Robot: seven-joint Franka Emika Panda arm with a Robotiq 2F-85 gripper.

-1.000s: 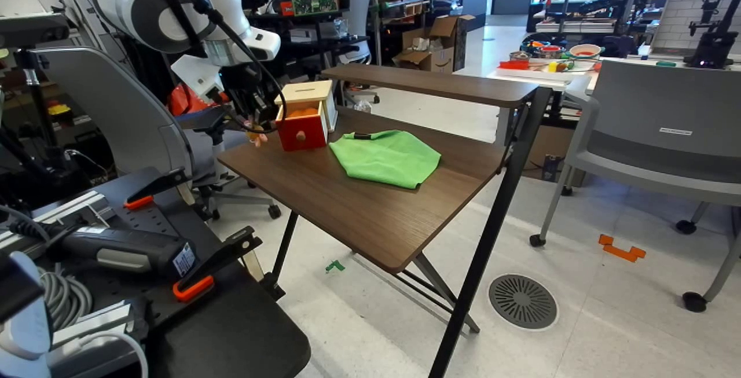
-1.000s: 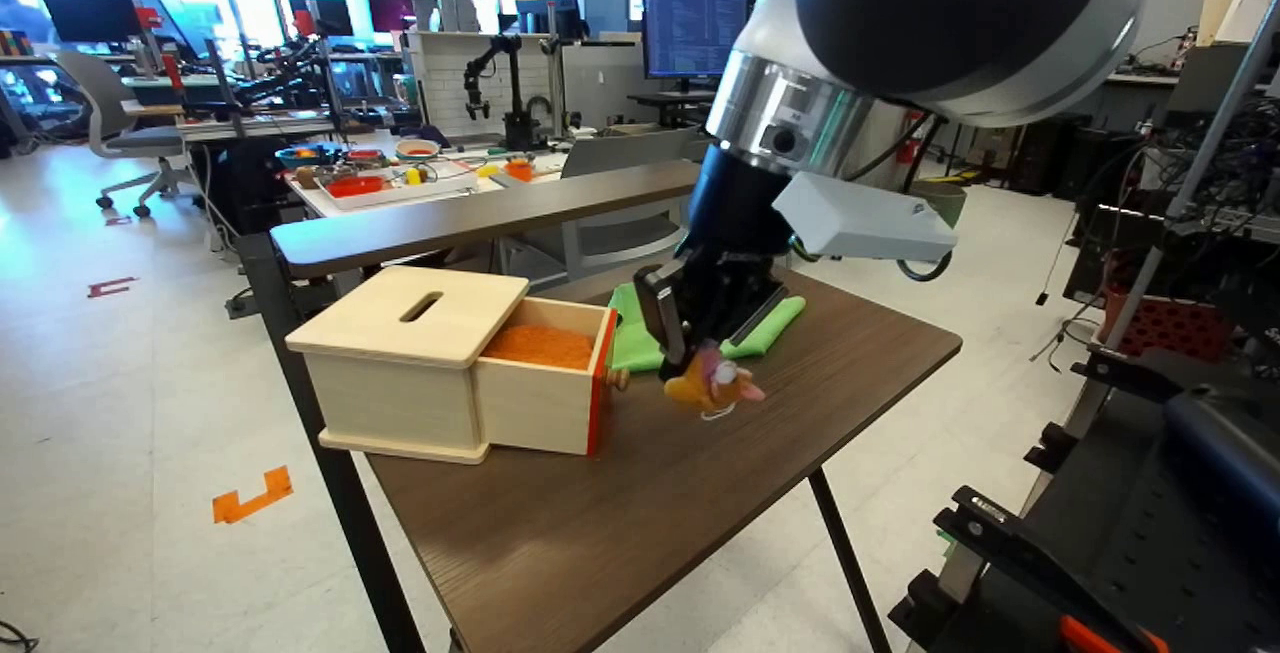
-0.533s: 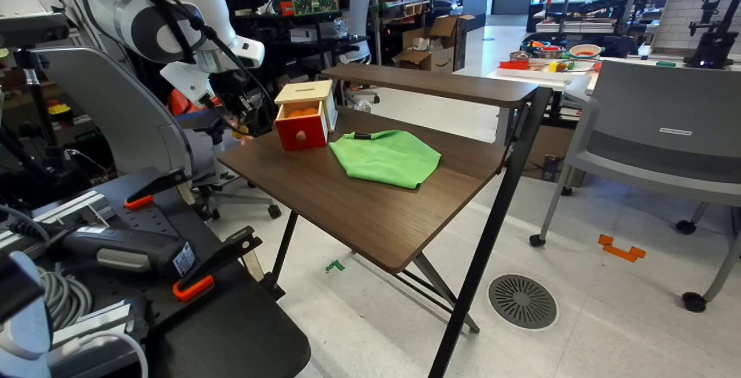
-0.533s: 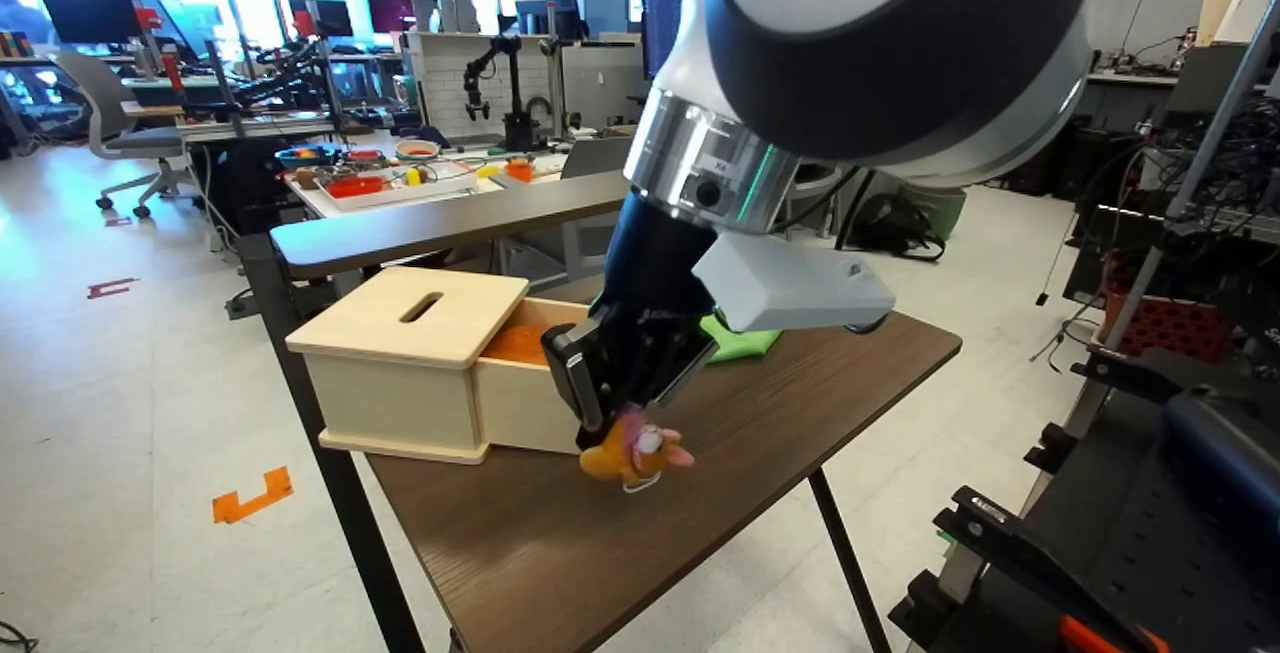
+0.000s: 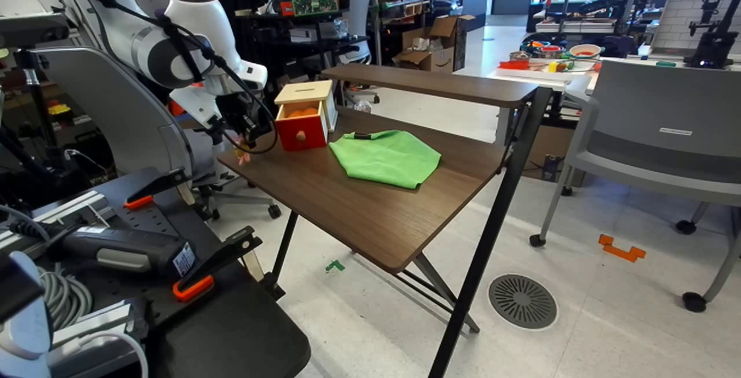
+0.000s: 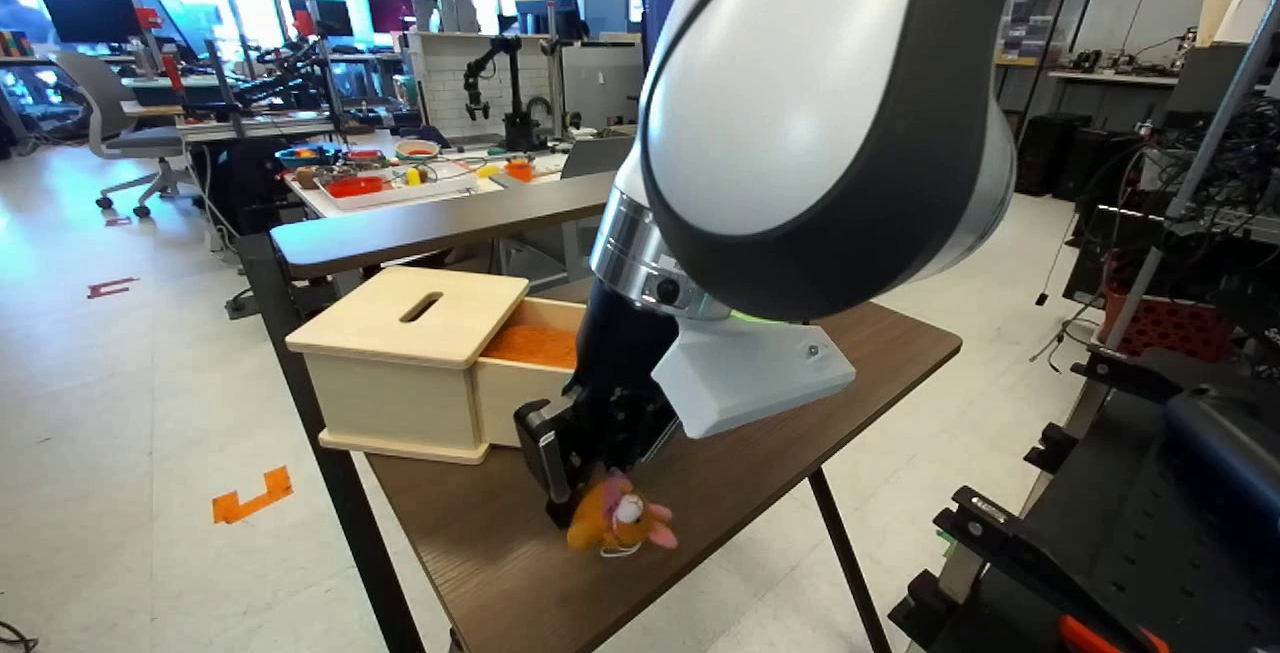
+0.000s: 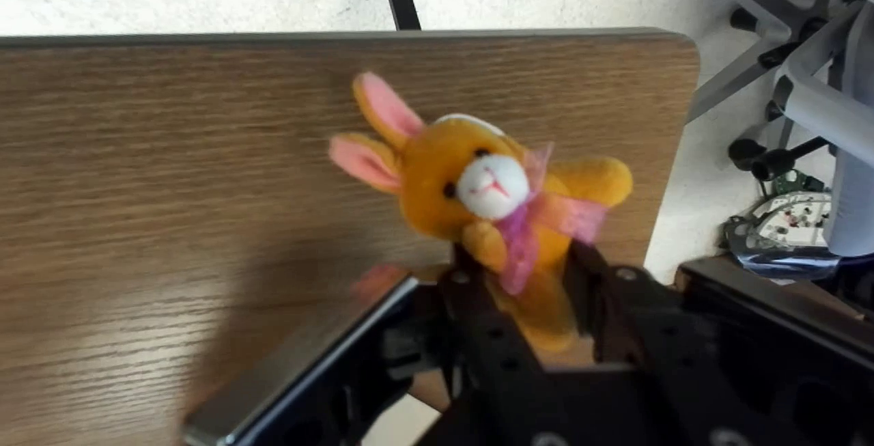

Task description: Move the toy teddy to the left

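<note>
The toy teddy (image 6: 612, 518) is a small orange-brown plush with pink ears, a white muzzle and a pink ribbon. My gripper (image 7: 522, 258) is opening around its body, one finger on each side. The wrist view shows the toy (image 7: 437, 183) with its head and ears sticking out past the fingertips. In an exterior view the gripper (image 6: 592, 488) points down over the end of the brown table (image 6: 520, 573), beside the box. In an exterior view the toy (image 5: 243, 152) shows small at the table's far left corner. The gap between toy and tabletop is hard to judge.
A wooden box (image 6: 400, 383) with its red-fronted drawer (image 5: 301, 132) pulled out stands close to the gripper. Something orange (image 6: 530, 345) lies in the drawer. A green cloth (image 5: 388, 158) lies on the table. A raised shelf (image 5: 428, 84) runs along one side. The table edge (image 7: 307, 36) is near the toy.
The gripper has carried the toy past the box's drawer front toward the table's end, then lowered it nearer the tabletop. The gripper is now opening. Box and cloth have not moved.
</note>
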